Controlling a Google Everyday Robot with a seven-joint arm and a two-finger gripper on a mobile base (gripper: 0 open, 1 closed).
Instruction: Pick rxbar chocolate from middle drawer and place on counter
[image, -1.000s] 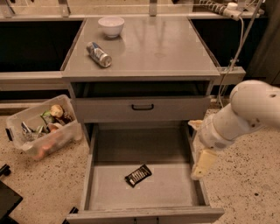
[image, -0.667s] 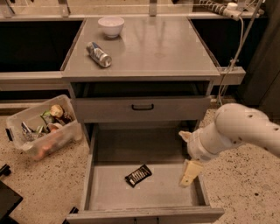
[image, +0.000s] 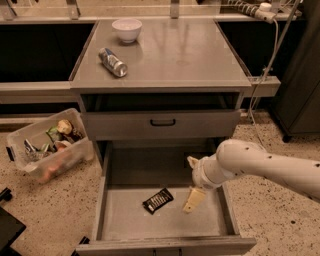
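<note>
The rxbar chocolate, a flat black bar with white lettering, lies on the floor of the open middle drawer, left of centre. My gripper hangs over the drawer's right half, just right of the bar and apart from it. Its two cream fingers are spread, with nothing between them. The white arm reaches in from the right. The gray counter is the cabinet top above.
A white bowl and a silver drink can on its side sit on the counter's left part. A closed drawer front with a black handle is above the open drawer. A clear bin of items lies on the floor at left.
My arm and gripper have moved left and down, from beside the drawer's right wall to over the drawer floor near the bar. The bar has not moved.
</note>
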